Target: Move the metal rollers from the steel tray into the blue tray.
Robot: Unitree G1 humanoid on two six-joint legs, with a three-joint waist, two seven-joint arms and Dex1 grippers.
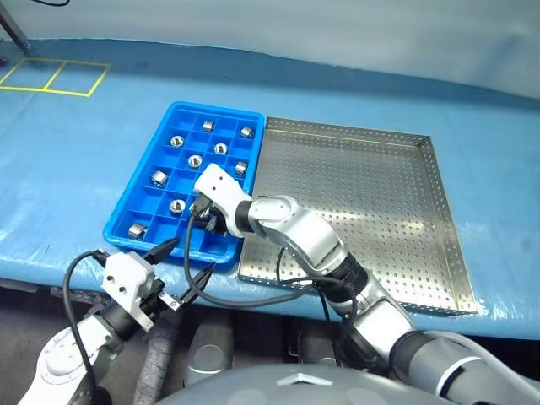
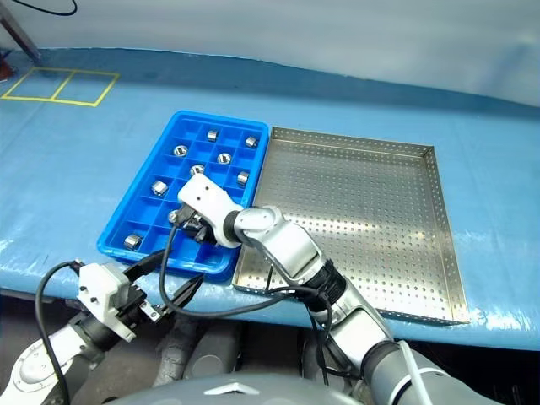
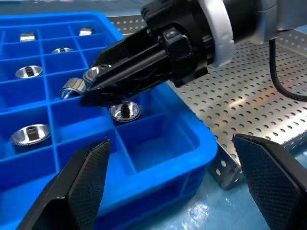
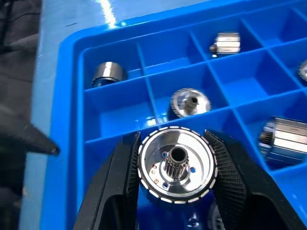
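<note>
Right wrist view: shiny hollow-centred metal roller [image 4: 175,166], toothed rim, clamped in right pincer [image 4: 175,178]; left pincer [image 3: 180,177] apart.

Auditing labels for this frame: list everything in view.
small shiny silver metal rollers: eleven seen, silver, in separate compartments of the blue tray; one more, the held roller, in the right gripper
blue plastic compartment tray: one, blue, left of the steel tray
perforated steel tray: one, silver, on the table
table cover: one, blue
tape squares: two, yellow, far left
right gripper: black, shut on the held roller, over the blue tray
left gripper: black, open, at the tray's near corner
</note>
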